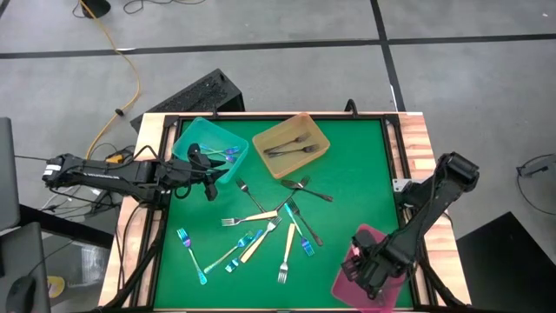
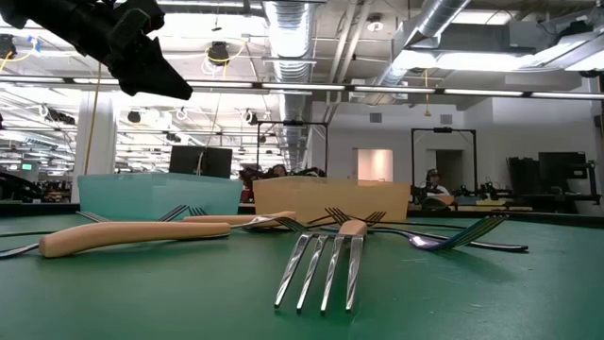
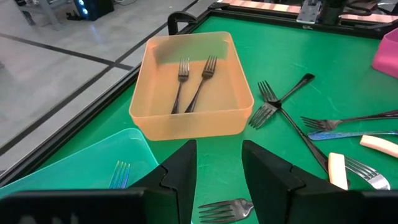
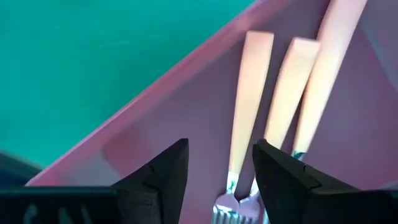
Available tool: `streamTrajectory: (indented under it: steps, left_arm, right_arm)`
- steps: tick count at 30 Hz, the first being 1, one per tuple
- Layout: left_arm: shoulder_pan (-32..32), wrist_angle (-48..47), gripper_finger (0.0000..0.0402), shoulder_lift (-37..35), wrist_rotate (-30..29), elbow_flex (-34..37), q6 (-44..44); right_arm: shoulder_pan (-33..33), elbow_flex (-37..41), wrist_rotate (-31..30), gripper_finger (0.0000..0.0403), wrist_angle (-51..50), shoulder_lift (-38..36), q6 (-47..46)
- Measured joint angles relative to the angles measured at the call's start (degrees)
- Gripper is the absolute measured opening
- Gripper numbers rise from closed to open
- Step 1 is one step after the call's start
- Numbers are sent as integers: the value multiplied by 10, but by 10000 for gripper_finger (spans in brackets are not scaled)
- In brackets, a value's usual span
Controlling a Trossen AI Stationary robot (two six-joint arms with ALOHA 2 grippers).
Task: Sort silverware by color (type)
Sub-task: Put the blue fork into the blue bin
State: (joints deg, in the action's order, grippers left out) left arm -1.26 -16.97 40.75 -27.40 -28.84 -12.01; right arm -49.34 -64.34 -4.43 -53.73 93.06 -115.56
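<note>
Silverware [image 1: 269, 228] lies scattered on the green mat: iridescent blue, dark grey and cream-handled forks. My right gripper [image 4: 217, 180] hangs open, pointing down over the pink tray [image 4: 155, 112], where three cream-handled pieces [image 4: 255, 93] lie flat on the bottom; it touches none of them. My left gripper [image 3: 219, 152] is open and empty above the mat, beside the teal tray [image 3: 74, 168], which holds two blue forks [image 3: 119, 173]. Two dark forks [image 3: 193, 84] lie in the amber tray [image 3: 193, 121].
The teal tray [image 1: 221, 139] and the amber tray [image 1: 291, 122] stand at the mat's far edge, and the pink tray [image 1: 365, 235] at its near right corner. A raised dark frame and wooden strips border the mat. The loose forks crowd its middle.
</note>
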Motion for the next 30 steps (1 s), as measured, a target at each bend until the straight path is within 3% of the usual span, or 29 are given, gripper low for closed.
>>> streamTrajectory:
  steps: [7, 12, 19, 24, 30]
  left_arm:
    - [0, 0, 114, 0, 0, 0, 0]
    - [0, 0, 114, 0, 0, 0, 0]
    - [0, 0, 114, 0, 0, 0, 0]
    - [0, -1, 114, 0, 1, 0, -3]
    - [0, -4, 114, 0, 27, 0, -7]
  right_arm:
    - [10, 0, -23, 198, -17, -77, 46]
    - [41, 0, -134, 198, -43, -109, 111]
    - [133, 0, -252, 198, -32, -113, 296]
    - [214, 0, -249, 198, 37, -82, 455]
    - [287, 0, -205, 198, 150, -33, 618]
